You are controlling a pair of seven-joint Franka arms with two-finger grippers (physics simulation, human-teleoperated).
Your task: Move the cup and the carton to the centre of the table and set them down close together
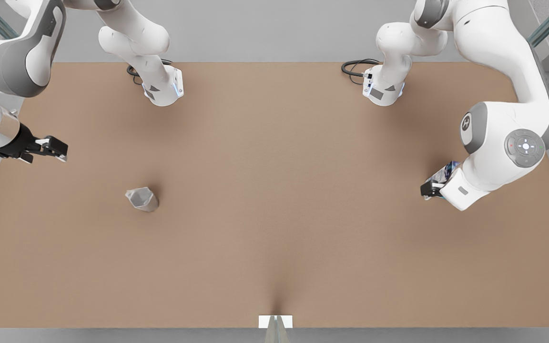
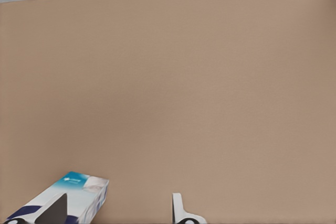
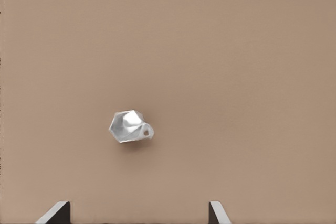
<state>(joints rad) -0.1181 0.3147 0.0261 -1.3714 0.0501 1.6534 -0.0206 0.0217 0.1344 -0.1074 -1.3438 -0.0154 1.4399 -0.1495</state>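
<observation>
Counter (image 1: 274, 214) of plain light brown carries one cup (image 1: 142, 199) and one carton (image 1: 441, 175), with two arms above it and a single white tab (image 1: 275, 321) at its near edge. The left gripper (image 1: 431, 189), on the front view's right, sits low at the carton; its wrist view shows the carton (image 2: 65, 198) lying against one finger (image 2: 51, 212) while the other finger (image 2: 179, 211) stands well apart, so the gripper is spread wide and not closed on the box. The right gripper (image 1: 55, 147), on the front view's left, hangs above the counter with its fingers wide, and the cup (image 3: 130, 127) stands alone ahead of it, well apart, between the lines of its two fingertips (image 3: 55, 212). Cup and carton lie far from each other, neither near the counter's middle.
</observation>
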